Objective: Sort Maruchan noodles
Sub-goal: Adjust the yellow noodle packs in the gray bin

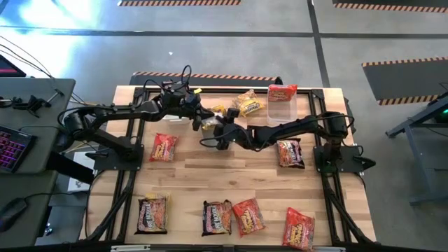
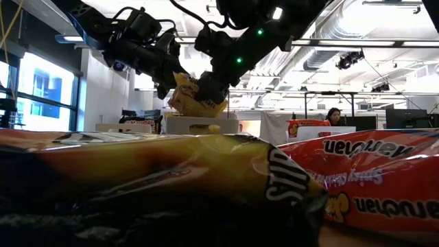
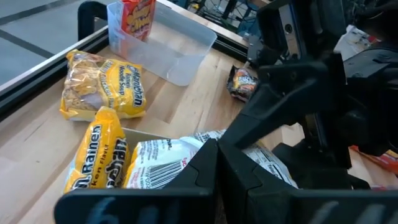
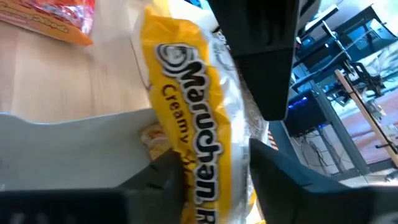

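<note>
Both arms are meeting just above the middle of the high view, and both are crowding around one yellow pack (image 1: 210,124) of noodles. The right gripper (image 4: 208,180) is squeezing this pack between its two fingers, so its jaws are closed most of the way with the pack in the gap. In the low view the pack is hanging in the air, upper middle of the frame, well above the table (image 1: 189,171). The left gripper (image 1: 198,117) is reaching in right beside it, and its fingers are close together near the white back of the pack, but I cannot tell if they are really pinching it or only touching it. Here is what could go wrong: if both grippers are pulling on the same pack in different ways, the thin wrapper may be ripping or the noodles inside may be cracking. The pack is slippery (shiny plastic usually is), so it may be sliding out and dropping onto the wrong spot. The arms are also very close, so they could be bumping each other. Two more yellow packs (image 1: 246,103) are lying in the upper middle beside the clear bin (image 1: 281,108), which is holding a red pack (image 1: 282,91). More red and dark packs are waiting along the bottom of the table.
</note>
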